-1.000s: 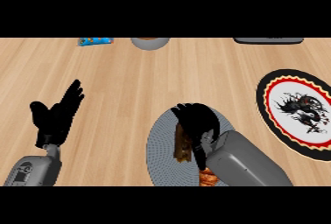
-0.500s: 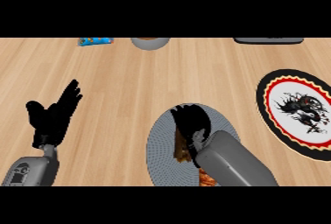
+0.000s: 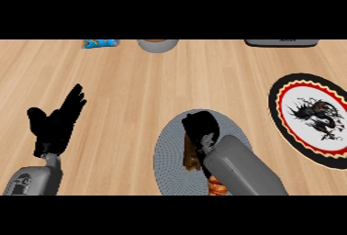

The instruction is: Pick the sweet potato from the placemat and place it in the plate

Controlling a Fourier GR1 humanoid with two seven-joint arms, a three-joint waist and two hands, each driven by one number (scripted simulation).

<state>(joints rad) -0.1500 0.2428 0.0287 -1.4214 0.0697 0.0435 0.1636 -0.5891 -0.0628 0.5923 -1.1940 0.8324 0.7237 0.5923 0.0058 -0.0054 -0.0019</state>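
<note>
Counter: light wood planks, filling the whole view.
Placemat: round, grey, finely ribbed; lies at 6 o'clock of the view, partly hidden by the right forearm.
Sweet potato: brown, elongated, on the placemat at its centre, running from 12 to 6 o'clock. Its far end is under the right robot hand. An orange patch shows at the forearm's lower edge; whether it belongs to the potato cannot be told.
Right robot hand: black, over the placemat's 12 o'clock half, fingers curled down around the sweet potato's upper end. Whether the potato is clear of the mat cannot be told.
Plate: black rim, red ring, white centre with a dark dragon figure. It sits at 3 o'clock of the view, well apart from the placemat, and carries nothing.
Left robot hand: black, at 8 o'clock, resting with fingers straight and pointing to 1 o'clock, holding nothing.
Far edge, 12 o'clock: blue packet, grey cup and dark flat object, each cut off by the view's top.
</note>
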